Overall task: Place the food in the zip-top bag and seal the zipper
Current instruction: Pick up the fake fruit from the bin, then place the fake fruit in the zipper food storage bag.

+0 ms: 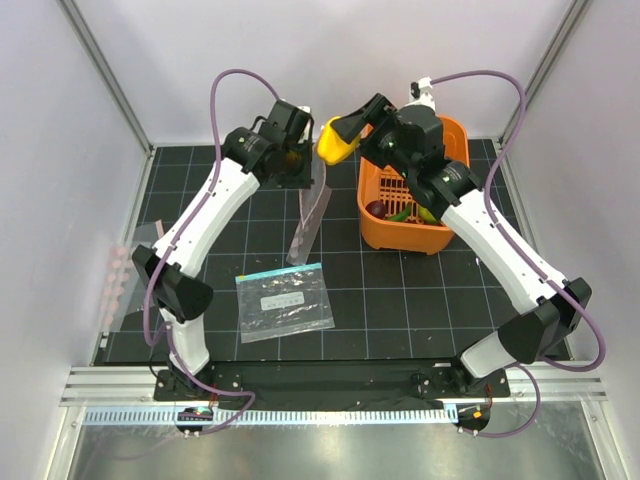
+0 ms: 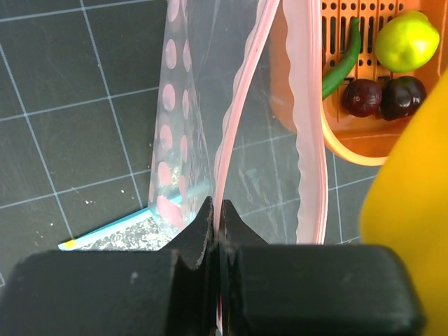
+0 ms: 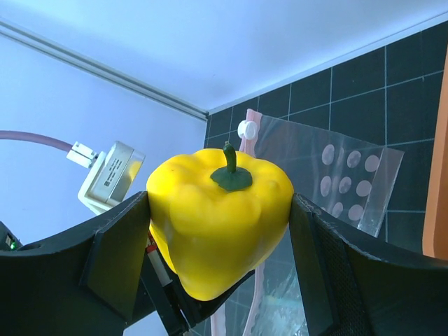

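My left gripper is shut on one pink zipper lip of the clear zip-top bag, which hangs from it to the mat. The bag's mouth gapes, with the other pink lip apart. My right gripper is shut on the yellow pepper, held in the air right beside the bag's mouth; the pepper is in the middle of the right wrist view. The green round fruit, dark maroon piece and slim green chili lie in the orange basket.
A second clear bag with a teal strip and white label lies flat on the black grid mat in front of the hanging bag. The orange basket stands at the back right, just right of the bag. White walls enclose the cell on three sides.
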You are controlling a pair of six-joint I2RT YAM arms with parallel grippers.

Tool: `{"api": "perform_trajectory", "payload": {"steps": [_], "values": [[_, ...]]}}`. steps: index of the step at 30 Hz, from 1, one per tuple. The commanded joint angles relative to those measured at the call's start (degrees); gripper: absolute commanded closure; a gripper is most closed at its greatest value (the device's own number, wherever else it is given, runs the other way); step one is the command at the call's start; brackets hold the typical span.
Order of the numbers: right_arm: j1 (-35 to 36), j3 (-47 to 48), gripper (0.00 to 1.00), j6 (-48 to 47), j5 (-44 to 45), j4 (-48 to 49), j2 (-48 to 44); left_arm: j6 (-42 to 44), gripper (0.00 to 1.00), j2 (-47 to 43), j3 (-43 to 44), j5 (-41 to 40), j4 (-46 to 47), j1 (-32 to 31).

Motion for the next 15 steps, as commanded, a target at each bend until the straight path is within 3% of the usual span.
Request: {"api": "perform_trajectory", "payload": {"steps": [1, 15], "values": [[1.14, -0.02, 0.73, -0.67, 0.05, 1.45, -0.35, -0.89, 1.0, 0.25, 3.87, 1.31, 1.2, -0.17], [5.45, 3.41, 0.75, -6.12, 7.25, -8.74, 2.82, -2.73, 1.0, -0.63, 6.69, 1.92, 0.67, -0.17]]}}
